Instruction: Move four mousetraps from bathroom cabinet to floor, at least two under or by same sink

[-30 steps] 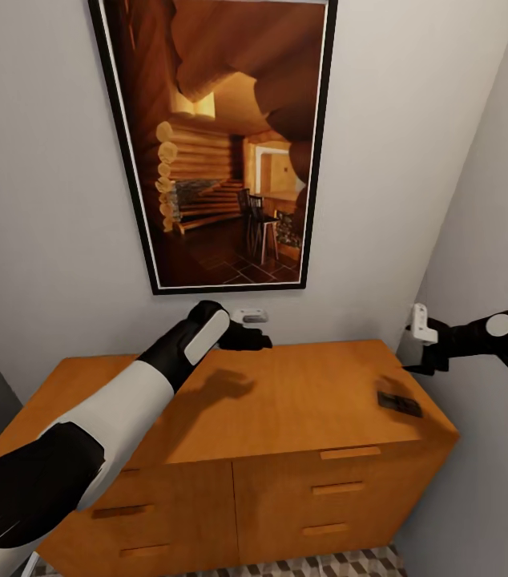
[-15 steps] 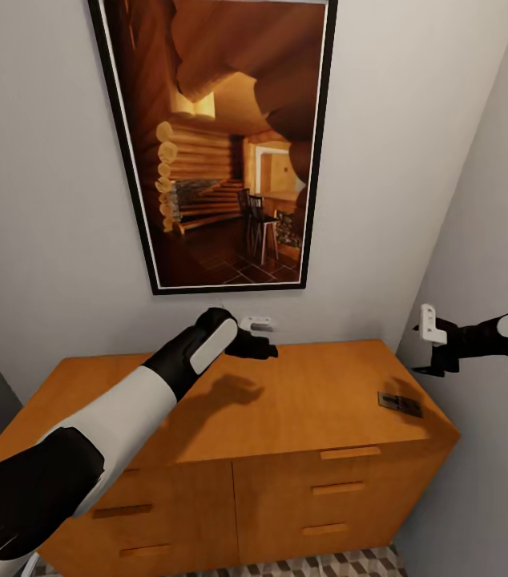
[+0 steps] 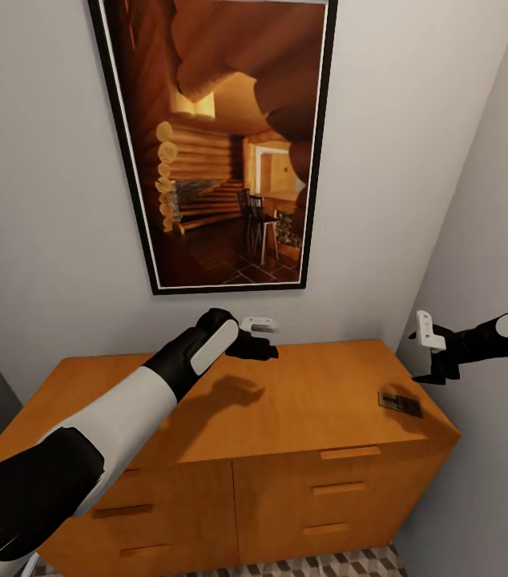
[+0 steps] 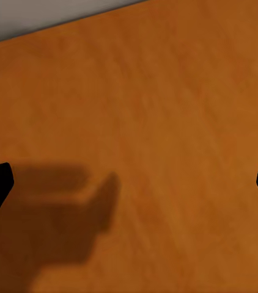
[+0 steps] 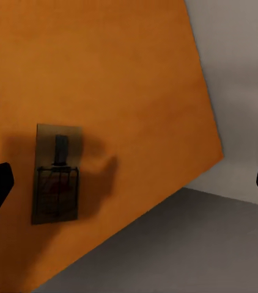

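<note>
My left arm reaches forward over the cabinet (image 3: pixel 286 401), its left gripper (image 3: pixel 256 346) hovering above the back of the orange-brown top — fingers spread wide, empty, touching nothing. My right arm comes in from the side, bent at the elbow, the right gripper (image 3: pixel 429 361) poised in the air off the cabinet's right end, also spread wide and holding nothing. One mousetrap (image 3: pixel 400 404) lies flat on the top near the front right corner — just beside the right gripper, apart from it.
</note>
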Controlling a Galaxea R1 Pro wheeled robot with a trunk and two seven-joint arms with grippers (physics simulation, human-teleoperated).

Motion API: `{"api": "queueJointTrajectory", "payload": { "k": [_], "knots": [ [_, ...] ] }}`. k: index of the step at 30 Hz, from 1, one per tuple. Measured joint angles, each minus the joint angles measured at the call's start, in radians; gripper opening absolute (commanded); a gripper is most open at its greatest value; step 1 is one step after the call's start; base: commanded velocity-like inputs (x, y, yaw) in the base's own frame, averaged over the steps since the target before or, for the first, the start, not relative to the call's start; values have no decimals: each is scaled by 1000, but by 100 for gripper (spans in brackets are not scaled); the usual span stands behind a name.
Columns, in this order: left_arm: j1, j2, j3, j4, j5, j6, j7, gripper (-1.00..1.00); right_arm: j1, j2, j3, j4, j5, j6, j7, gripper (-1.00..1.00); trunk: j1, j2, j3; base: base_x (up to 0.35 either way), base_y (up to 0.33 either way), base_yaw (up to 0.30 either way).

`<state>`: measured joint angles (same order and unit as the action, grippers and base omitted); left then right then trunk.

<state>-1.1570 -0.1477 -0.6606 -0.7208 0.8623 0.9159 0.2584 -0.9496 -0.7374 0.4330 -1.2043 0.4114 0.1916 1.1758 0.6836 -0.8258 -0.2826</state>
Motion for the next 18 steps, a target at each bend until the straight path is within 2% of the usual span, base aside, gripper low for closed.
{"api": "queueJointTrajectory", "payload": {
  "k": [9, 18],
  "knots": [
    [0, 0, -1, 0, 24, -1, -2, 100, 1, 4, -1, -3, -9, -25, 19, 100, 0, 0, 0, 0, 0, 0],
    [1, 0, -2, 0, 32, -1, -2, 100, 0, 5, -1, -5, -12, -67, 25, 100, 0, 0, 0, 0, 0, 0]
  ]
}}
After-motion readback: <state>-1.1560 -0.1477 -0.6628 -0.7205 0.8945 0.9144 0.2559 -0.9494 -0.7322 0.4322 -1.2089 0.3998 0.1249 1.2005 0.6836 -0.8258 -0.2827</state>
